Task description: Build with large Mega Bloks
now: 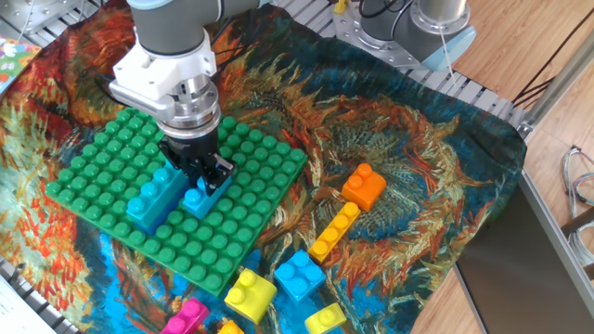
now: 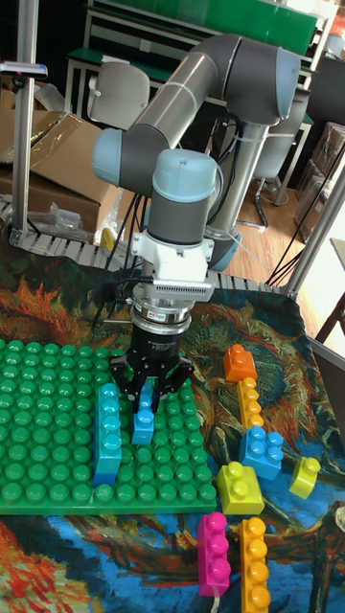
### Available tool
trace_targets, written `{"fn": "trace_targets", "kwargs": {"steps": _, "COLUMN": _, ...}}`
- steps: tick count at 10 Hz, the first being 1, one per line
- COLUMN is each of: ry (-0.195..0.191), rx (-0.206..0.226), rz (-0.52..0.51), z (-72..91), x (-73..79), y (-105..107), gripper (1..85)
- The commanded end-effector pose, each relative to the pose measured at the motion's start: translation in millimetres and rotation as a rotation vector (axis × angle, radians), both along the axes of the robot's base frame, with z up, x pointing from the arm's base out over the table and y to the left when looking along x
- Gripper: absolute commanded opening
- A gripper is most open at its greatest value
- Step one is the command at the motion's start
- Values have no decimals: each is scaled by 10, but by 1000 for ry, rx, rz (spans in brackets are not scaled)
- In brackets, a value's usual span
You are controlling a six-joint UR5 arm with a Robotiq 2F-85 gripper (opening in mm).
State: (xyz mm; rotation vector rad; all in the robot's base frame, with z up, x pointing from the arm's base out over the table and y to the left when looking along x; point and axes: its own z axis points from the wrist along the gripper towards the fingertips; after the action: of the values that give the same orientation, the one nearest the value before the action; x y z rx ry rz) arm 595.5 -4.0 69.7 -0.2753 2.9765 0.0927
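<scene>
From where I stand, the gripper point(image 2: 146, 391) is right down at the green studded plate point(image 1: 102, 158), its two dark fingers closed in around a small blue brick point(image 2: 144, 422) that sits on the plate's studs. From the tall view the brick lies directly below the wrist, between the fingertips, so there is no sideways offset to make up; what the next move turns on is straight up and down. Whether the pads are truly pinching the brick or only flanking it, I cannot say for certain, though the gap looks narrow and matched to it.

Just beside it stands a long light blue brick point(image 2: 106, 431), its long axis running from the plate's near edge towards the far one, parallel to the small brick. The two stand about one stud row apart (the near finger is wedged into the slot between them).

Loose bricks wait well off the plate: an orange one point(image 1: 364, 186), a long yellow one point(image 1: 334, 231), a blue square one point(image 1: 299, 276) and a yellow square one point(image 1: 250, 294).
</scene>
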Motion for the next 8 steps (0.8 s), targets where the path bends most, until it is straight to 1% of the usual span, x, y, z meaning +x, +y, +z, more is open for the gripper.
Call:
{"fn": "trace_targets", "kwargs": {"steps": 1, "ry": -5, "rx": 18, "rz": -9, "z": 3, "x": 10, "y": 59, "gripper": 13}}
{"fn": "trace_targets", "kwargs": {"steps": 4, "ry": -9, "rx": 16, "rz": 2, "z": -33, "x": 64, "y": 46, "gripper": 13}}
{"fn": "trace_targets", "kwargs": {"steps": 8, "ry": -10, "rx": 16, "rz": 3, "z": -116, "x": 81, "y": 88, "gripper": 13}}
